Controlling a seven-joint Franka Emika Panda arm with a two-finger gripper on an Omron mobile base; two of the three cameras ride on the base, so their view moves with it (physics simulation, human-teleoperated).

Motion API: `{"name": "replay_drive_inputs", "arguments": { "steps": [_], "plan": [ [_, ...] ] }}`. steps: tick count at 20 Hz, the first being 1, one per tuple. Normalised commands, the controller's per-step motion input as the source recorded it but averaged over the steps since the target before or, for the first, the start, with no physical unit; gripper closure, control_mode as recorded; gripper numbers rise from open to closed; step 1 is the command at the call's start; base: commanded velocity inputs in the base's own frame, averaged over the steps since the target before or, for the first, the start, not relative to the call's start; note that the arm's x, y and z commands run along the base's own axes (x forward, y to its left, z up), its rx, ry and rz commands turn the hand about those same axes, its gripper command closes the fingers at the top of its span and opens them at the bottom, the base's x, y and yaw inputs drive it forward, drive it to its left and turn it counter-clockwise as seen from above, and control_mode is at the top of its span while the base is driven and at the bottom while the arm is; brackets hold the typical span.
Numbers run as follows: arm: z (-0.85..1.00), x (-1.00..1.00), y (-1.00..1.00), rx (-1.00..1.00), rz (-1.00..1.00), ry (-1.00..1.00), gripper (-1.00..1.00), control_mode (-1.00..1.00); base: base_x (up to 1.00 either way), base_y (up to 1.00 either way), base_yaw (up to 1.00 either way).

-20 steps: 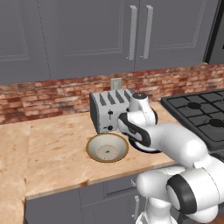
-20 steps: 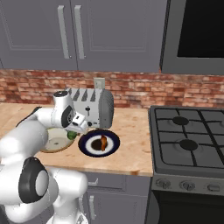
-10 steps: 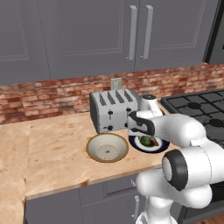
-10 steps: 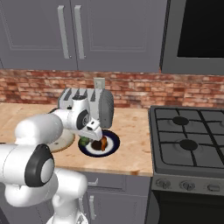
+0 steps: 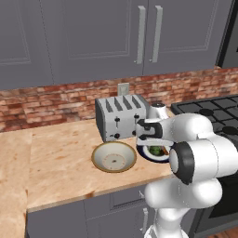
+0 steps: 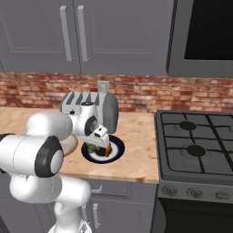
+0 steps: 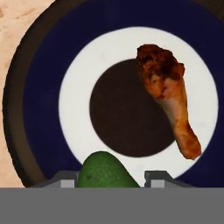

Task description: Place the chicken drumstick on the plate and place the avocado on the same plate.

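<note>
The plate (image 7: 41, 74), navy with a white ring and a dark brown centre, lies close below the hand. On its white ring rests the chicken drumstick (image 7: 168, 94), reddish-brown, its thin end toward the rim. My gripper (image 7: 111, 177) is shut on the avocado (image 7: 105, 170), which sits dark green between the fingertips (image 7: 66, 180) over the plate's edge. In the right base view the gripper (image 6: 98, 143) hangs low over the plate (image 6: 117, 148), with the avocado (image 6: 92, 148) left of the drumstick (image 6: 107, 150). Whether the avocado touches the plate I cannot tell.
A cream bowl (image 5: 114, 157) with a tan rim stands just left of the plate (image 5: 145, 153). A silver toaster (image 5: 122, 117) sits behind both, against the brick wall. The black stove (image 6: 195, 141) borders the counter on the right.
The arm has swung right from over the bowl to over the plate and come down low, carrying the avocado. The drumstick has stayed on the plate.
</note>
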Motion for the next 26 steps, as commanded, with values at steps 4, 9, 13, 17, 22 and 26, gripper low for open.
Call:
{"name": "replay_drive_inputs", "arguments": {
  "steps": [4,9,13,17,22,26],
  "plan": [
    [-0.18,0.06,-0.01,0.00,0.00,-0.01,1.00,-1.00,0.00,0.00,0.00],
    [0.00,0.00,0.00,0.00,0.00,0.00,-1.00,-1.00,0.00,0.00,0.00],
    [0.00,0.00,0.00,0.00,0.00,0.00,-1.00,-1.00,0.00,0.00,0.00],
    [0.00,0.00,0.00,-0.01,0.00,-0.02,-1.00,-1.00,0.00,0.00,0.00],
    [0.21,0.00,-0.04,0.00,0.00,-0.09,-1.00,-1.00,0.00,0.00,0.00],
    [0.44,-0.23,-0.18,0.00,-0.01,-0.04,-1.00,-1.00,0.00,0.00,0.00]
  ]
}}
